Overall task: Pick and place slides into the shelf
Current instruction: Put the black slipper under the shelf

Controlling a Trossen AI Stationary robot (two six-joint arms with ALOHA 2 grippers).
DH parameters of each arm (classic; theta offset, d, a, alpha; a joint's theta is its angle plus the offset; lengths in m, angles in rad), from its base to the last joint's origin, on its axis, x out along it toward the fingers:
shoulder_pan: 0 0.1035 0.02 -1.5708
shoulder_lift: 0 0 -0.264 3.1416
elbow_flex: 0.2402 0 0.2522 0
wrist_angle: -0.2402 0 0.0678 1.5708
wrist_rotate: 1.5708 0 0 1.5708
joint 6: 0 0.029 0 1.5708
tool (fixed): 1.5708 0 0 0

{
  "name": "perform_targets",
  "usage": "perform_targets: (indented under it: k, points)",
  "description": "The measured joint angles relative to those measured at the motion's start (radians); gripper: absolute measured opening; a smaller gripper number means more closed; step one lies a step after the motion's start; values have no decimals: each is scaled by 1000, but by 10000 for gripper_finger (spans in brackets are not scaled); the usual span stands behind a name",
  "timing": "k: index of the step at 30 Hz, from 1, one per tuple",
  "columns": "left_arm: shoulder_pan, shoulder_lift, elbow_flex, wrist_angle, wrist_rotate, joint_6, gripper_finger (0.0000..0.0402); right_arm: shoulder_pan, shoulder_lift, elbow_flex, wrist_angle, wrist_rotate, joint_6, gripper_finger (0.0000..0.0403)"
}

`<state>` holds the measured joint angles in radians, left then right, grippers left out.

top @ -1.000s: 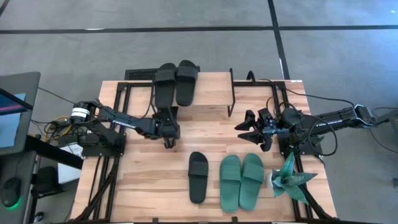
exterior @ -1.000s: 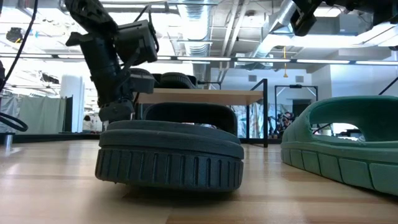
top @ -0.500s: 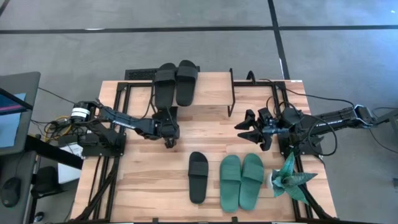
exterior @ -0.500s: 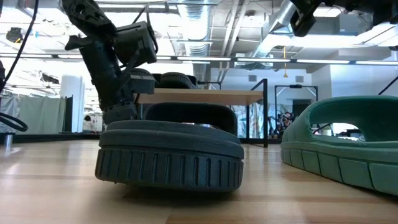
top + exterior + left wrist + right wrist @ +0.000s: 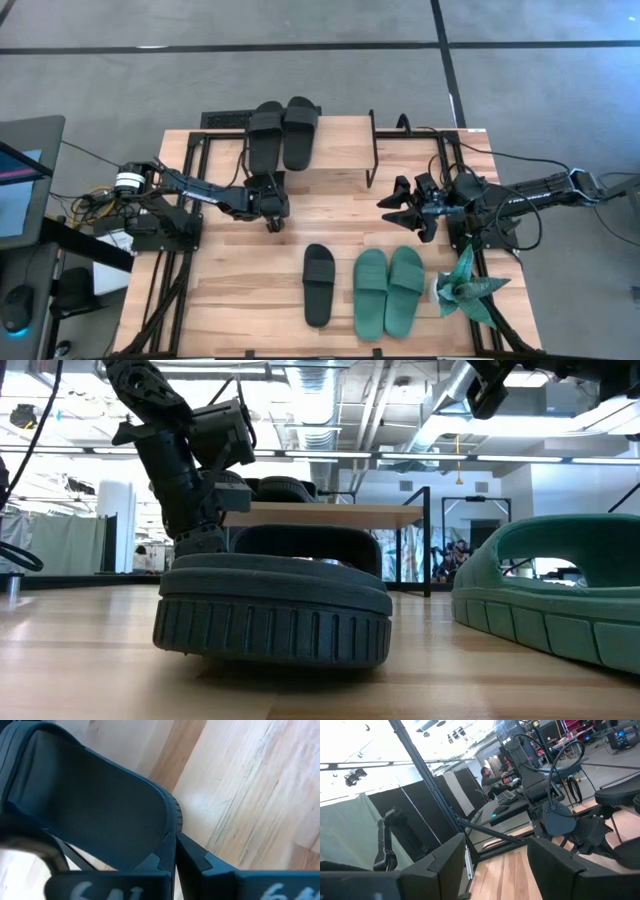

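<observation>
Three black slides are already gathered at the shelf (image 5: pixel 330 150): two lie side by side on its plank top, and a third black slide (image 5: pixel 262 192) lies just in front of the shelf's left end, beside the left gripper (image 5: pixel 272 213), whose fingers are shut empty against the slide's edge, as the left wrist view shows. A thin edge grip would be risky: the slide could be twisted or dropped short of the shelf if it is caught on the plank or a black leg. Further right, the lone black slide (image 5: pixel 318 284) and the teal pair (image 5: pixel 388 291) are seen lying on the table (image 5: pixel 215 290), not yet placed. At the far right, the right gripper (image 5: pixel 398 210) is held above the table with its jaws part open and nothing between them; the paper plant (image 5: pixel 466 285) just beside that arm could be knocked in a reach toward the teal pair.
</observation>
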<state>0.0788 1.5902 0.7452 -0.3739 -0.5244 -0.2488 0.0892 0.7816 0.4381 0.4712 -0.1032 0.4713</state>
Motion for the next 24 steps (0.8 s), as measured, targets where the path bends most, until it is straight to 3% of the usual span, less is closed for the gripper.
perform_targets:
  k: [10, 24]
  points:
    - [0, 0, 38, 0, -6, 62, 7, 0, 0, 0, 0, 0, 0, 201]
    - [-30, -38, 43, -75, 38, 64, 82, 0, 0, 0, 0, 0, -1, 201]
